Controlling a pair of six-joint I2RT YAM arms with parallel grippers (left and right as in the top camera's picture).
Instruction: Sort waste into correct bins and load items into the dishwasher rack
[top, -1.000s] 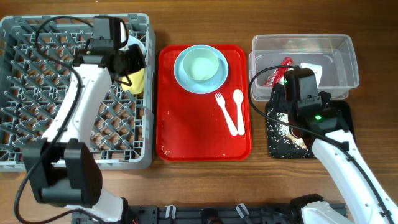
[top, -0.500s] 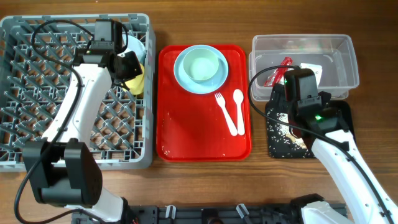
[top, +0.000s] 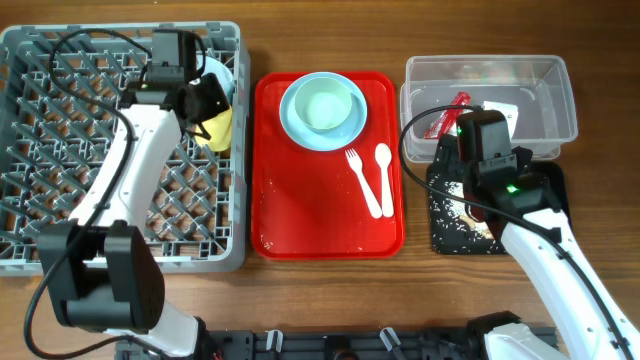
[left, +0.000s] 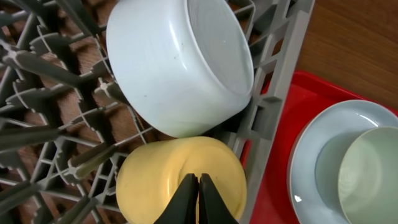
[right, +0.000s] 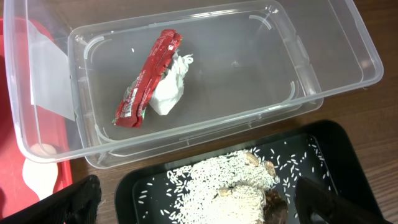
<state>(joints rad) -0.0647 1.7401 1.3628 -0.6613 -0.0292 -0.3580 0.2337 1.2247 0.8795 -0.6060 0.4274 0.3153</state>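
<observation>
Cup and bowl sit in the rack.
Left gripper (left: 197, 182) is pinched shut and empty over the yellow cup (left: 155, 183), beside the small white bowl (left: 180, 62) at the dishwasher rack's (left: 283, 81) far-right corner. Right gripper (right: 199, 202) is spread wide over the rice-strewn black tray (right: 336, 149).

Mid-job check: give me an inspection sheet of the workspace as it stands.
Surface: wooden table; red tray at centre.
Job's things: white bowl and yellow cup in the rack; plate holding the pale bowl, with fork and spoon, on the red tray; wrapper and paper in the clear tub; rice in the black tray.
Clutter: nothing seen.
Grippers: left gripper shut, over the yellow cup; right gripper open above the black tray.
Cables: black cable loops over the rack; second cable beside the clear tub.
Surroundings: nothing seen.
</observation>
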